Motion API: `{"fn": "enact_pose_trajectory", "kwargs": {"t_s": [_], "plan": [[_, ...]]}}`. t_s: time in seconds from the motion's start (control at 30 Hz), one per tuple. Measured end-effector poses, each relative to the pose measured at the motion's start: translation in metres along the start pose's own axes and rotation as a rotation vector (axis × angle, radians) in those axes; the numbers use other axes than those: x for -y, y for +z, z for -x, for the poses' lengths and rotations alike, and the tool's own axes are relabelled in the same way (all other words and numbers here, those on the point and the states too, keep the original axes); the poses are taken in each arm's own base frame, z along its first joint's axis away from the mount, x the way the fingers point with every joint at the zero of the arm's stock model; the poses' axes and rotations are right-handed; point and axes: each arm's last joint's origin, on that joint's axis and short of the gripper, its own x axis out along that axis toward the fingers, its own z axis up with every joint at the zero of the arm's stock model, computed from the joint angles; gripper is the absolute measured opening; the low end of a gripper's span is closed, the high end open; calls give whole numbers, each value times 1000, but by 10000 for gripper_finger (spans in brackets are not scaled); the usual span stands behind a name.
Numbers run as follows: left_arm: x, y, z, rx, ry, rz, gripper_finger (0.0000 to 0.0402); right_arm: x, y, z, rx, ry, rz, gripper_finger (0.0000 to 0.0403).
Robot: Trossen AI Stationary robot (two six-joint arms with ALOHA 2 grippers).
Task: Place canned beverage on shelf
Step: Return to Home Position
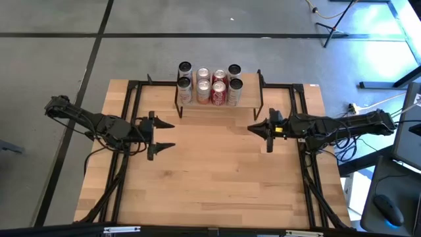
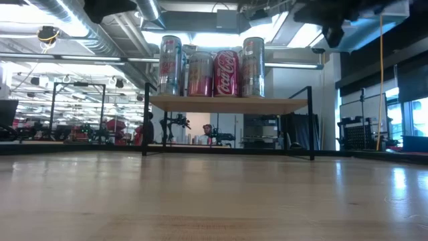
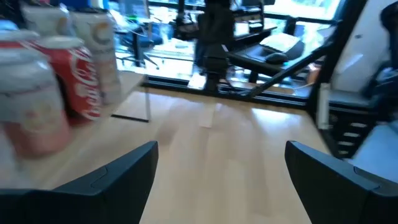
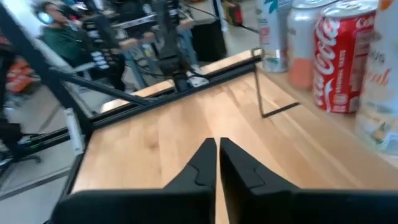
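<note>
Eight cans (image 1: 203, 89) stood on the shelf (image 1: 250, 97) when you stopped, in two rows of four, packed side by side. From table height you only saw the nearer four, one of them a red can (image 2: 226, 72), with paler ones on either side. That one shelf sat at the far edge of the table (image 1: 217, 184), centred between the arms.

Your left gripper (image 1: 164, 135) hung over the table's left side with its fingers spread wide, holding nothing and touching nothing. Your right gripper (image 1: 251, 128) hung opposite it on the right side, fingers pressed together with no gap, also empty. Both of them were well apart from the shelf and cans.
</note>
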Motion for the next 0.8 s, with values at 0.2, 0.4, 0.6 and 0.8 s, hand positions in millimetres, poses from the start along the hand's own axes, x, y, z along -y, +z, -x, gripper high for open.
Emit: {"fn": "enact_pose_trajectory", "kwargs": {"t_s": [0.2, 0.4, 0.6, 0.8], "plan": [[-4, -8, -4, 33, 106, -140, 338, 20, -27, 20, 91, 104, -21, 24], [-11, -35, -15, 63, 25, -120, 338, 41, -51, 36, 165, 41, -39, 9], [-16, -55, -20, 14, 56, -154, 338, 44, -57, 40, 147, 48, -111, 7], [-21, -82, -22, 17, 15, -160, 338, 40, -61, 39, 66, 220, 53, 7]]}}
